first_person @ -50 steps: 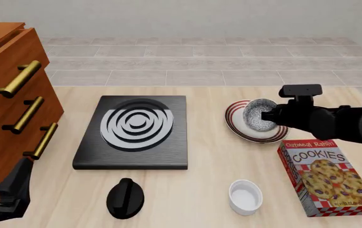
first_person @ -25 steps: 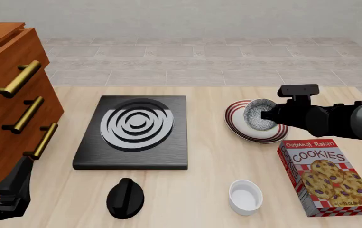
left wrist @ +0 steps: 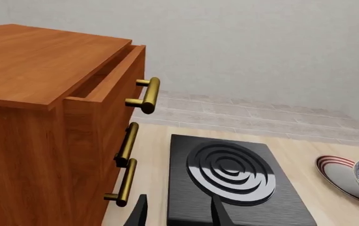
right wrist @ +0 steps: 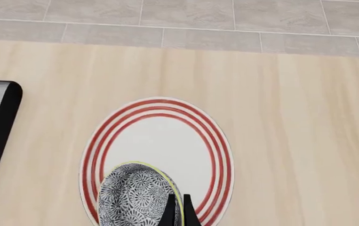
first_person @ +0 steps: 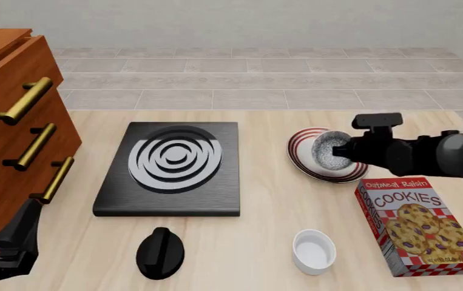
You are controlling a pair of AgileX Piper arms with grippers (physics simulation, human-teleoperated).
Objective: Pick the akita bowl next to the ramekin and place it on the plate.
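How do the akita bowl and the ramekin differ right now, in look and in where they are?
The akita bowl is grey-and-white speckled inside; the ramekin is plain white. The bowl sits over the plate with the right gripper at its rim; the ramekin stands alone on the table's near edge, beside the cookie box. Both are small, round and open-topped.
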